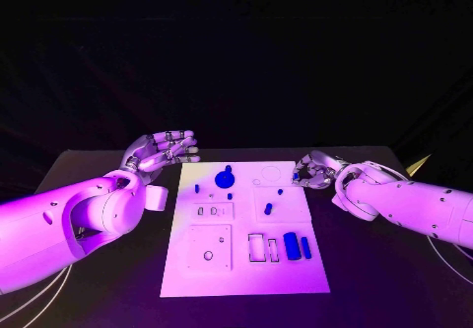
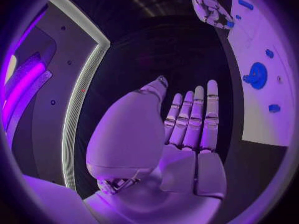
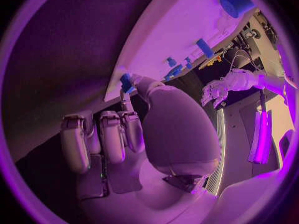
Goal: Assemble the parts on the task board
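White task board lies flat on the black surface, between the two hands. The left hand hangs just off the board's far left corner, its fingers straight and close together, holding nothing (the wrist camera shows them side by side, clear of the board).

The right hand sits at the board's far right edge. It pinches a small blue part between thumb and a fingertip, right at the board's rim; its other fingers are curled in beside it.

Other blue parts lie on the board, away from both hands. A round blue disc rests near the far edge, closer to the left hand than to the right. A small blue peg lies near the middle of the board, toward the right hand's side. A thick blue cylinder and a thinner blue bar lie side by side in the near right part, well apart from either hand. Beside them is an outlined rectangular recess, and an oval hole sits in the near left panel.
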